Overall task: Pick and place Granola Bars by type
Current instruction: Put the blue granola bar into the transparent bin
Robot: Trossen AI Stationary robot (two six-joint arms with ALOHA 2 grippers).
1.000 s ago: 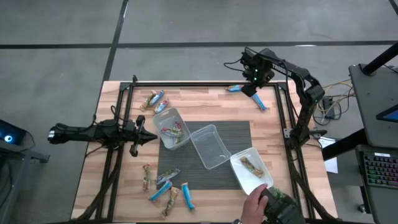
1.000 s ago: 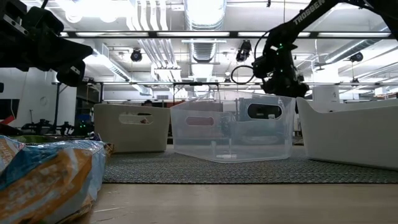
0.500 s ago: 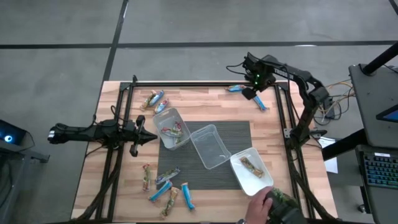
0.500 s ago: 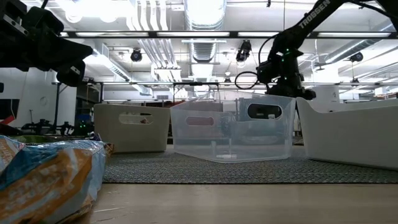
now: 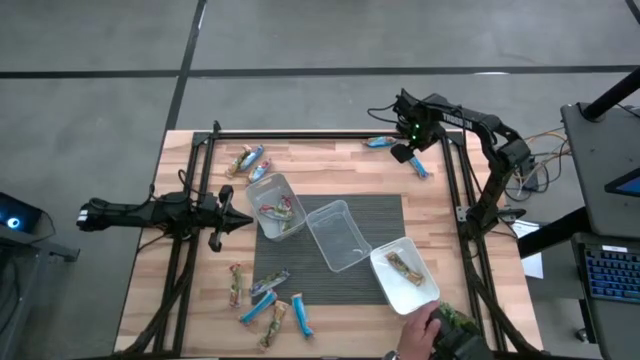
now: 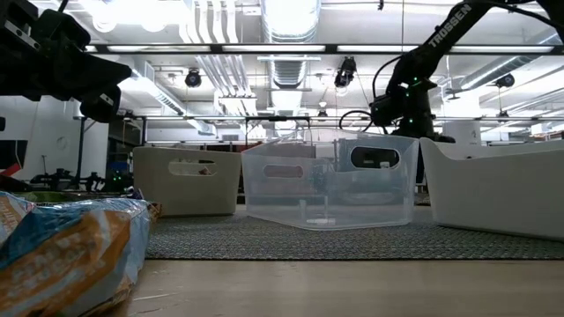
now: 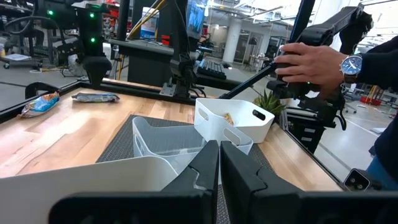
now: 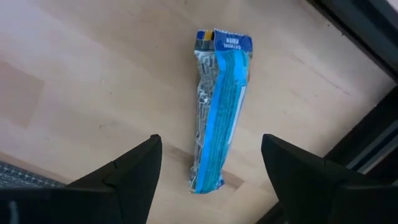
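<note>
The right gripper (image 5: pixel 402 152) hangs over the far right corner of the wooden table (image 5: pixel 340 160), fingers spread wide and empty above a blue granola bar (image 8: pixel 217 112) lying flat on the wood. The left gripper (image 5: pixel 243 221) waits at the left side beside a tub (image 5: pixel 277 207) holding bars, fingers closed on nothing. More bars (image 5: pixel 265 300) lie scattered at the near edge. A person's hand (image 5: pixel 422 325) rests by the white tub (image 5: pixel 405 275).
</note>
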